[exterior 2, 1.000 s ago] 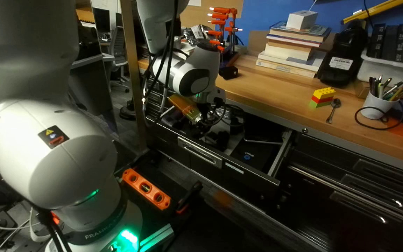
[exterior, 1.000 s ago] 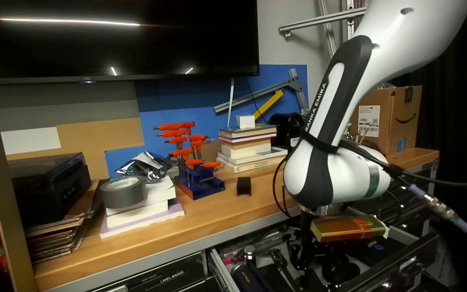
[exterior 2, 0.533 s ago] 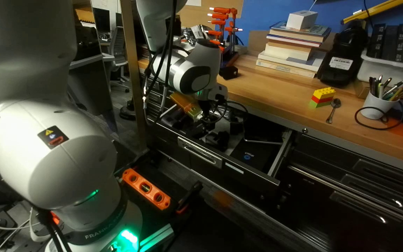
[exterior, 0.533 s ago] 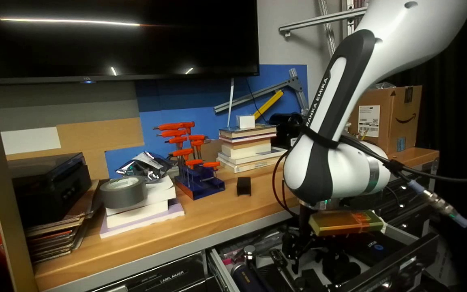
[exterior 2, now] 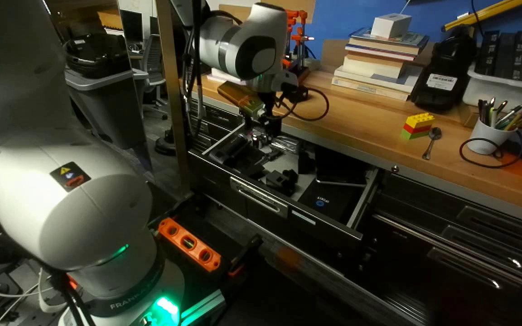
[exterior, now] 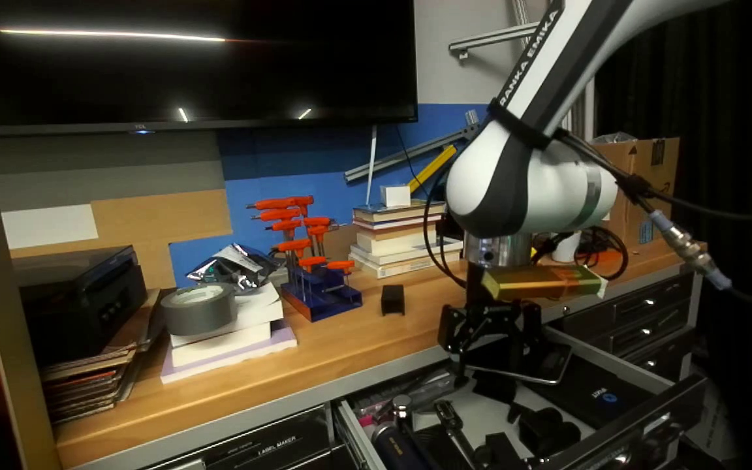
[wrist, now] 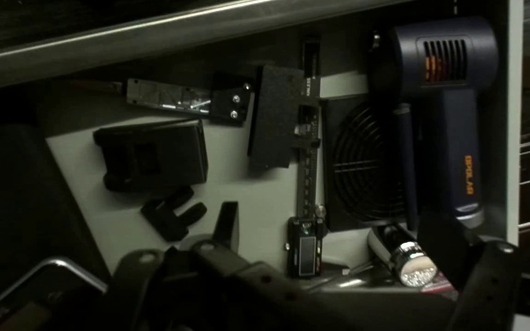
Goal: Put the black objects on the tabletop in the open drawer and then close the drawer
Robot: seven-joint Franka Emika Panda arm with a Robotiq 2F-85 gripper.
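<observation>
1. The wooden surface (exterior 2: 356, 113) runs through both exterior views.
2. The dark drawer (exterior 2: 218, 179) stands open below its front edge.
3. A blue rack (exterior: 324, 305) of red-handled tools (exterior: 297, 213) stands on the surface.
4. The hand (wrist: 334, 225) is over the drawer, its fingers (wrist: 486, 276) wide apart.
5. In the drawer lies a black block (wrist: 154, 154), near a flat black piece (wrist: 274, 117).
6. A boxy black piece (exterior: 392, 299) sits on the surface near the rack.
7. A forked black piece (wrist: 166, 218) lies just beside the block.
</observation>
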